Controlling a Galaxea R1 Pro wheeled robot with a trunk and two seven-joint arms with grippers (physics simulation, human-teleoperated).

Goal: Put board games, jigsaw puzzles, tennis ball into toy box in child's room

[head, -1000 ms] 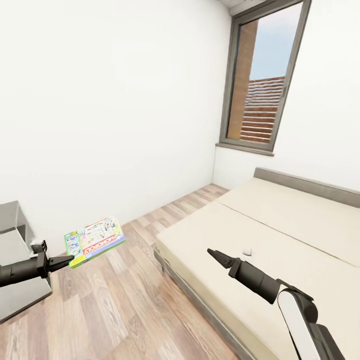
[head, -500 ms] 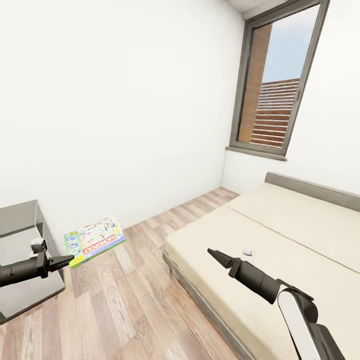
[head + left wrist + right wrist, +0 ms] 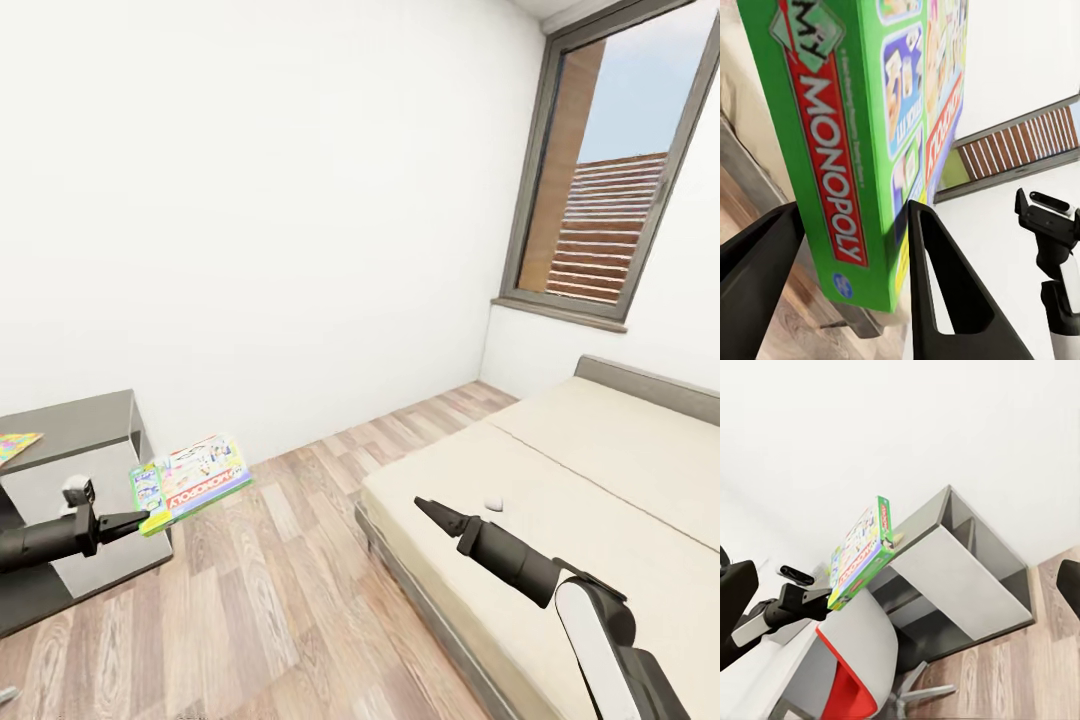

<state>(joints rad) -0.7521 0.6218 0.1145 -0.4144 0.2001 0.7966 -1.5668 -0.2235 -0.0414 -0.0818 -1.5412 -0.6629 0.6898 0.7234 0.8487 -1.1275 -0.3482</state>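
Note:
My left gripper point(image 3: 140, 521) is shut on a corner of the green-edged Monopoly board game point(image 3: 190, 482), which hangs flat above the wood floor. Up close, the box point(image 3: 862, 150) sits clamped between the two black fingers point(image 3: 945, 292). The same box point(image 3: 859, 556) shows in the right wrist view, in front of the table's dark cabinet point(image 3: 952, 577). My right gripper point(image 3: 425, 507) is open and holds nothing above the bed point(image 3: 620, 470). One jigsaw puzzle point(image 3: 14, 446) lies on the table point(image 3: 75, 422) at the far left. The toy box and tennis ball are out of view.
A white wall runs behind, with a tall dark-framed window point(image 3: 620, 200) at the right. A small white part of my right wrist camera shows against the mattress. A red and grey chair point(image 3: 859, 664) stands by the cabinet. Plank floor point(image 3: 280, 600) separates table and bed.
The camera has turned left: window and bed slid right, and the table with the puzzle came into view. Both arms keep their pose, the game still held.

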